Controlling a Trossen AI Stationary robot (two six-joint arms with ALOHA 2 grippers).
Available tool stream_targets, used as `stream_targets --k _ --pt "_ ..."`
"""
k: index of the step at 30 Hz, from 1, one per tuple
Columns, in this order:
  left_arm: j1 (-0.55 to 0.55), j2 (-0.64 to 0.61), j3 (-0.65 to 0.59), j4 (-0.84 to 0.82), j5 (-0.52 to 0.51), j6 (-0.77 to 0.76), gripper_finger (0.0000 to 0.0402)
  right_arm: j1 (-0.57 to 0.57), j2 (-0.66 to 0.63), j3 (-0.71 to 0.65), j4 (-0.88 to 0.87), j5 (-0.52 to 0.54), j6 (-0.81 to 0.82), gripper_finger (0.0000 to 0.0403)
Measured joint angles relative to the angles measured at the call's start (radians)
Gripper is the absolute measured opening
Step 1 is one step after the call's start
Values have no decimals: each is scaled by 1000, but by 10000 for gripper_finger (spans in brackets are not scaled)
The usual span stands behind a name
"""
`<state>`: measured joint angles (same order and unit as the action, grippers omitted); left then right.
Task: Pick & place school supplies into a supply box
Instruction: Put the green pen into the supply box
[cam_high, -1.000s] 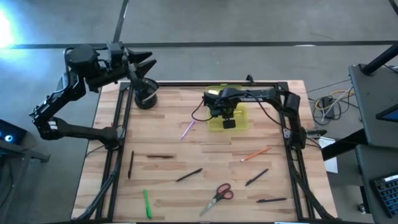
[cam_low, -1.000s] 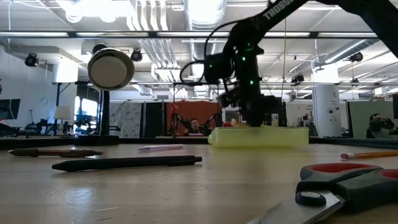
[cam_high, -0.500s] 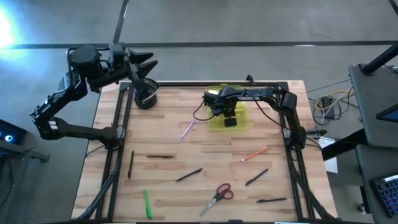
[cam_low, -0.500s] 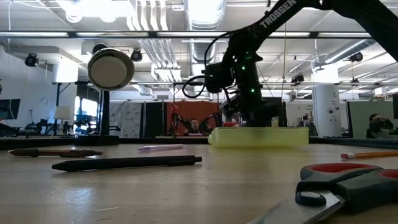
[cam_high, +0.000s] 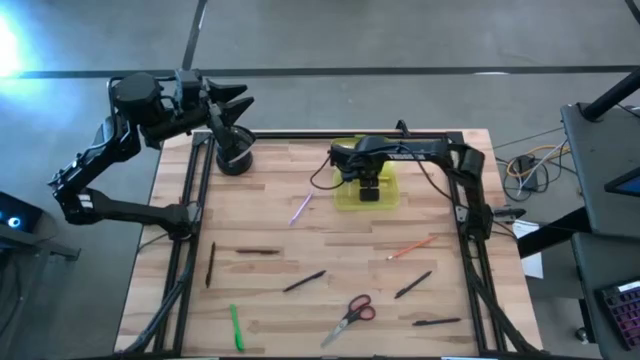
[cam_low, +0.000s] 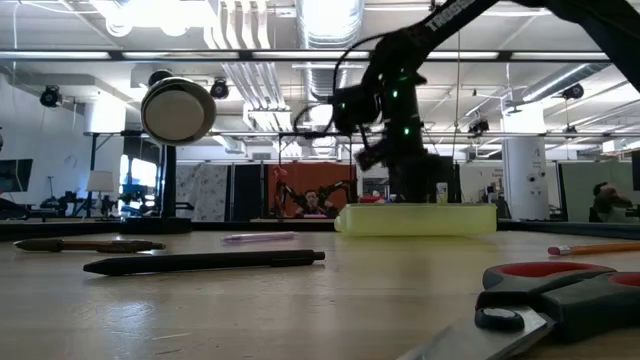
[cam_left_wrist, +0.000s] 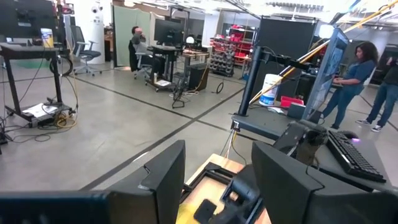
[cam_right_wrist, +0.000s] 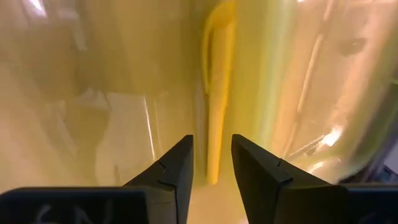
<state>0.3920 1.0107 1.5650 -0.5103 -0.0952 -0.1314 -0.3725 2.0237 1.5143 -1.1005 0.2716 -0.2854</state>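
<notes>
The supply box, translucent yellow-green, stands open at the table's far middle. A yellow pen lies lengthwise on its floor. My right gripper points down into the box, open. In the right wrist view my right gripper stands with a finger on either side of the pen's near end, clear of it. My left gripper hangs open and level above the far left corner, holding nothing. Other school supplies lie loose on the wood.
A black round cup stands at the far left. A pink-purple pen, an orange pencil, red-handled scissors, a green pen and several black pens such as the one at the left are scattered over the table.
My right gripper has dipped toward the box and then risen a little above it, staying over the same spot. The box has not moved.
</notes>
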Motion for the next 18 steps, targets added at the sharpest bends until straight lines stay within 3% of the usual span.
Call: stream_targets --k 8,14,18 --pt "0 0 0 -22 0 0 170 2 -222 0 26 -184 194 79" --pt "0 0 0 -137 13 0 170 26 -421 0 76 -243 342 69" --pt "-12 1 0 -283 143 -17 170 52 -536 -1 132 -247 425 68"
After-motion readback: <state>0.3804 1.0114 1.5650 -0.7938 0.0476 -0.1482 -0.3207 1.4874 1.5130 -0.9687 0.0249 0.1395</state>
